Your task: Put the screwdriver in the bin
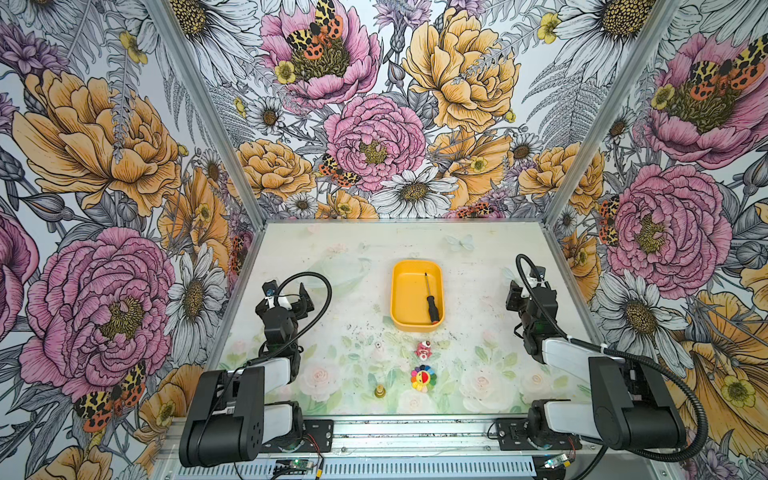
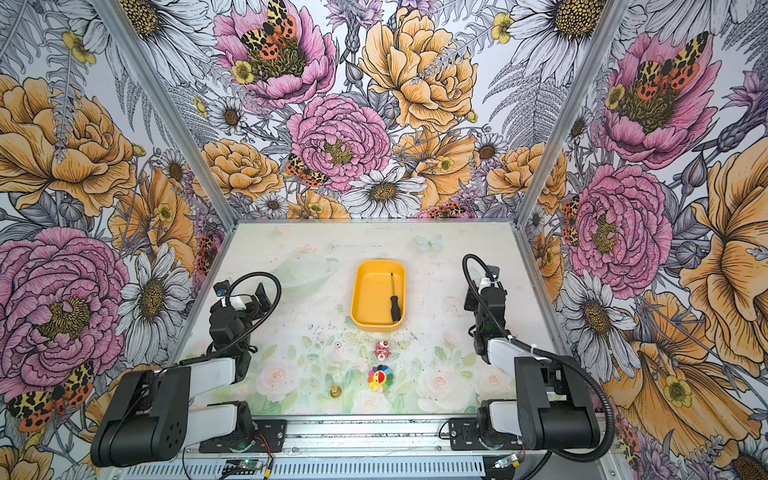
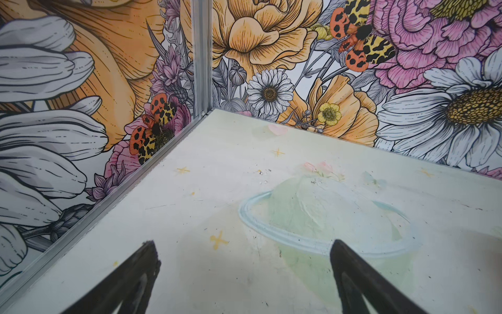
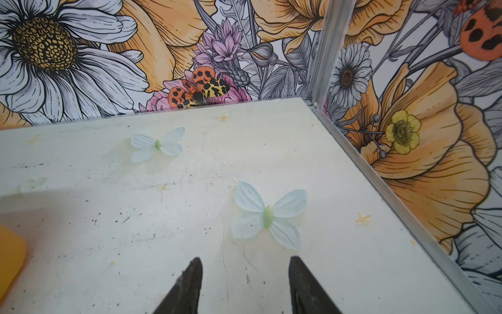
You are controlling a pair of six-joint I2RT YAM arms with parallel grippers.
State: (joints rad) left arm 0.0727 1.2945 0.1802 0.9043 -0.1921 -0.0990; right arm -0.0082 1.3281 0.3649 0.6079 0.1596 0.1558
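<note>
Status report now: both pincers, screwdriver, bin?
Left pincer open, empty. Right pincer open, empty. Screwdriver lies inside bin. Nothing in the way.

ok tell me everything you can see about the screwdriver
The screwdriver is slim, with a black handle, a small orange-red cap at the butt and a thin dark metal shaft. It lies flat inside the yellow-orange bin, along the bin's right side, butt toward the near wall and tip pointing to the far end. In both top views only the bin touches it; neither pincer is near it.
</note>
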